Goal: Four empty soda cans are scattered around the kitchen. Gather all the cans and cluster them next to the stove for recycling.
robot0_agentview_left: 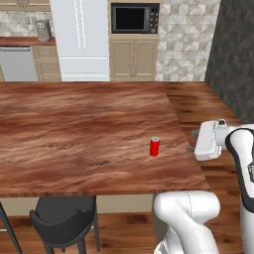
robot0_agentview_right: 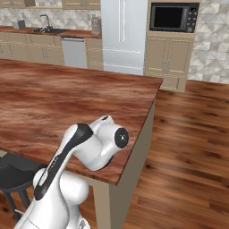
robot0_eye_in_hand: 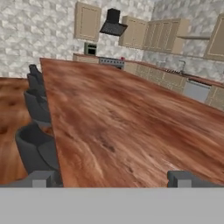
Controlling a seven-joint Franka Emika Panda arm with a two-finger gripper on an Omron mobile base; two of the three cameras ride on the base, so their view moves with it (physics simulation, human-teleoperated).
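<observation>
Hand view: gripper [robot0_eye_in_hand: 112, 178] wide open, empty.

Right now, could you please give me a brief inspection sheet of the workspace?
Surface: wooden island counter, bare apart from one can.
Job's things: one red soda can upright near the counter's right edge; stove far off at the back wall in the hand view.
Clutter: nothing seen.
Gripper: gripper open, beside the counter's right edge, level with the can, apart from it.
Cables: nothing seen.
Surroundings: dark stools, fridge, microwave.
</observation>
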